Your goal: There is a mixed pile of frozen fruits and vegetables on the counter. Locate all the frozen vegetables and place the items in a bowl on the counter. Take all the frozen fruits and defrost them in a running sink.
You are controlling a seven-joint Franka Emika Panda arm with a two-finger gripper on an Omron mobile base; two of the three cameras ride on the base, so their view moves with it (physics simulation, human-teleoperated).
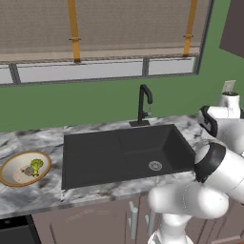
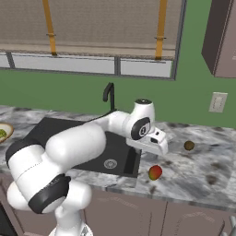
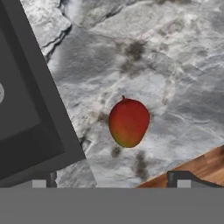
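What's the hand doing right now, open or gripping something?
Hand: open, holding nothing, hanging over the red-orange fruit that lies on the counter beside the sink.

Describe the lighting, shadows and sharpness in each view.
Left base view: flat, even rendered light, no glare; the bowl looks soft and small. Right base view: the red-orange fruit casts a faint shadow on the counter. Hand view: the fruit is sharp, the marble slightly blurred, and the sink matte.
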